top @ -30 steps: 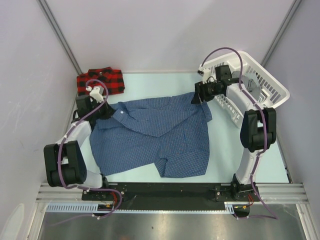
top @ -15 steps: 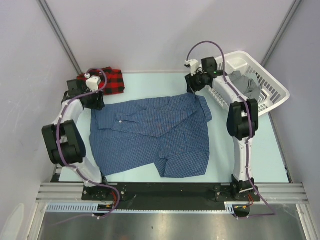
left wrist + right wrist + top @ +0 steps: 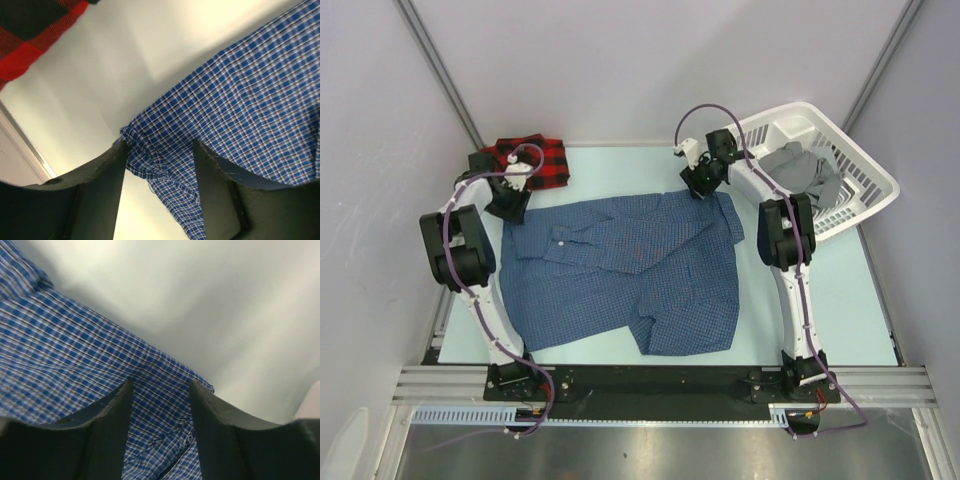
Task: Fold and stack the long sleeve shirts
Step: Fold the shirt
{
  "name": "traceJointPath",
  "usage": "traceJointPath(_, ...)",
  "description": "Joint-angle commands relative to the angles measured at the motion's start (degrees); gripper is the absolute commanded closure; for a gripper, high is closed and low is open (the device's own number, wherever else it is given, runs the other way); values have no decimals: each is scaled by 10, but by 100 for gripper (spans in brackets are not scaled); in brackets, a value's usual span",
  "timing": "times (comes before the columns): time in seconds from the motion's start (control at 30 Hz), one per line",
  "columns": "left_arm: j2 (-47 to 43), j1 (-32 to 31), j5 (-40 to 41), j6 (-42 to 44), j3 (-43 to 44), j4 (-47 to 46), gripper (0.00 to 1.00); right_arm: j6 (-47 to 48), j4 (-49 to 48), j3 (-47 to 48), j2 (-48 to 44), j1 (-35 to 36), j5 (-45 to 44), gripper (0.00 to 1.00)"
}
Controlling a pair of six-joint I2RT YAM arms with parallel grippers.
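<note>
The dark blue check long sleeve shirt (image 3: 640, 270) lies spread on the table, one sleeve folded across its chest. A folded red-and-black plaid shirt (image 3: 545, 160) sits at the back left corner. My left gripper (image 3: 508, 205) hovers over the blue shirt's back left corner, just in front of the plaid shirt. In the left wrist view that gripper (image 3: 159, 145) is open, with the shirt's corner (image 3: 250, 110) lying between the fingers and the plaid shirt (image 3: 30, 40) beyond. My right gripper (image 3: 702, 188) is at the back right corner. Seen from its wrist, it (image 3: 161, 382) is open astride the cloth edge (image 3: 60, 340).
A white laundry basket (image 3: 860, 150) stands tilted at the back right, with a grey garment (image 3: 800, 165) inside. Grey walls close in the table on three sides. The arm bases sit on a black rail (image 3: 650, 380) along the near edge.
My left gripper has opened and is now closing on the blue shirt's corner. Both arms have come down toward the table; the right gripper has shifted left.
</note>
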State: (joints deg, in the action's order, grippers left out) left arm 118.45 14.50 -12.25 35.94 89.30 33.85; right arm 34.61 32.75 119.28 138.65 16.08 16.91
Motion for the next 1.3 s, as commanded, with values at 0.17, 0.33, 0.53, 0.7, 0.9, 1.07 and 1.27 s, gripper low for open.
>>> traceJointPath(0.17,31,29,15,-4,44,35,100,64,0,-3,25,-8,-85,66)
traceJointPath(0.33,16,54,10,-33,52,10,100,70,-1,-1,28,-12,-112,69)
traceJointPath(0.53,-2,62,-7,-45,48,-15,98,57,-3,-2,15,-12,-117,69)
traceJointPath(0.7,-33,62,-63,-47,32,-12,55,27,6,15,-19,0,-86,62)
traceJointPath(0.9,-46,62,-69,-45,13,-4,43,13,17,8,-73,20,-35,53)
traceJointPath(1.07,-17,59,-31,-40,25,-1,41,27,26,-2,-58,35,-27,53)
traceJointPath(1.27,7,51,-16,-39,33,21,46,53,33,-20,-28,33,-41,55)
